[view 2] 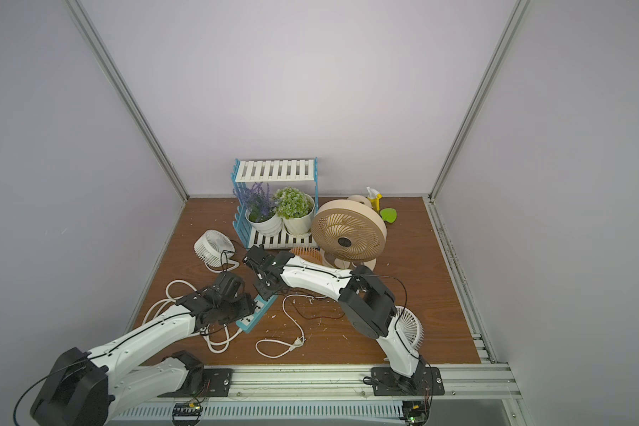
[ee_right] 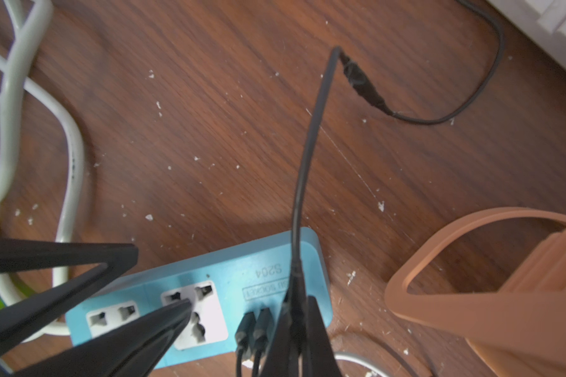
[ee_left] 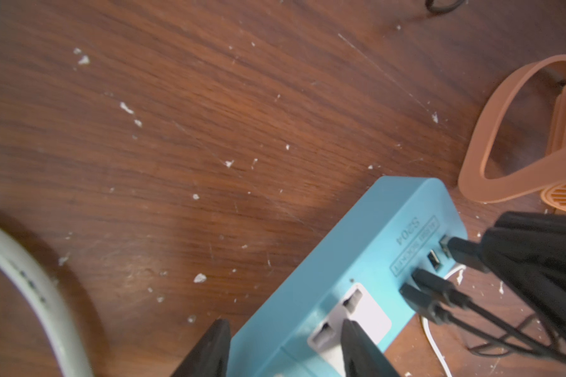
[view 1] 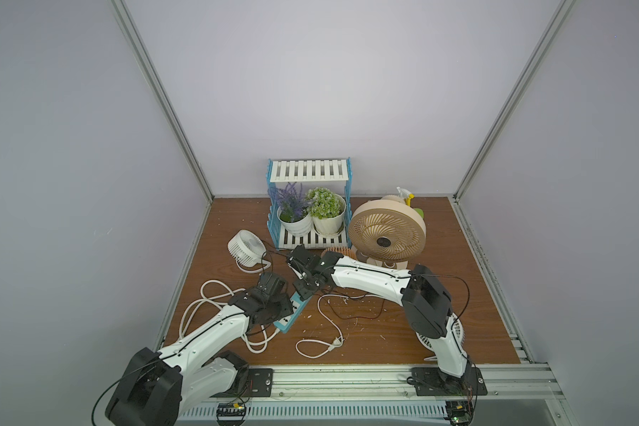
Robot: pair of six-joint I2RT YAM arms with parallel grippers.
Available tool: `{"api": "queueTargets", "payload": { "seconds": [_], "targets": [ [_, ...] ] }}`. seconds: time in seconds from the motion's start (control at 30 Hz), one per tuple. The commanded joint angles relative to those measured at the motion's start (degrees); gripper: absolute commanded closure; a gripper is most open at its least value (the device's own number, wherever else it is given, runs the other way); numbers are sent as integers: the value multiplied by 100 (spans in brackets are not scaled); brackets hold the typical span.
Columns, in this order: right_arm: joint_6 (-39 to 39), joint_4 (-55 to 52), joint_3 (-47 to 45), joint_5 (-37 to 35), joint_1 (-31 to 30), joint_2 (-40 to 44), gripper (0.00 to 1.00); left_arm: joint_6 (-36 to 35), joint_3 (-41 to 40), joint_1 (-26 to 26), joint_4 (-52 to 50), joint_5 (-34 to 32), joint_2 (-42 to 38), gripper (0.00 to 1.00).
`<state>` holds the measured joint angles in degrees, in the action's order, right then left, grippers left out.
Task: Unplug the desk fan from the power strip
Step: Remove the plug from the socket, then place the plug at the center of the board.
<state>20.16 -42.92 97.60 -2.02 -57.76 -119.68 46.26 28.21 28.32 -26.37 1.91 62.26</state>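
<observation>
Now noting strip [view 1: 290, 319] flat on tabletop [view 1: 403, 332], between both arms. Reading left hand [ee_left: 285, 326] as a brace: fingers apart, one tip on a socket face [ee_left: 370, 313], the other off the strip's edge. Found right hand [ee_right: 299, 306] clamped on black plug [ee_left: 461, 253] in end port [ee_left: 443, 242], presumably to pull it straight out. Logged rack [view 1: 308, 171] at rear, lower shelf: one pot [view 1: 297, 225] with purple plant [view 1: 290, 199], other pot [view 1: 328, 223] with green plant [view 1: 323, 203].

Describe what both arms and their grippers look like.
The left arm and right arm have smooth white shells, bulky black joint housings and a thin black cable running along the outside. The left gripper and right gripper are matte black with tapering, pointed fingers.
</observation>
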Motion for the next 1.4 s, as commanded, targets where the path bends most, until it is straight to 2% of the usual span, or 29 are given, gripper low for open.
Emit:
{"api": "queueTargets", "payload": {
  "seconds": [0.0,0.63,1.37],
  "targets": [
    [56,162,-28,-127,-7,403,99,-107,-241,34,-870,-444,286,44],
    [-25,187,316,-413,-7,515,97,-218,-184,33,-897,-507,356,44],
    [-203,-107,1802,-300,152,-840,95,-123,-216,34,-731,-442,4,39]
  ]
}}
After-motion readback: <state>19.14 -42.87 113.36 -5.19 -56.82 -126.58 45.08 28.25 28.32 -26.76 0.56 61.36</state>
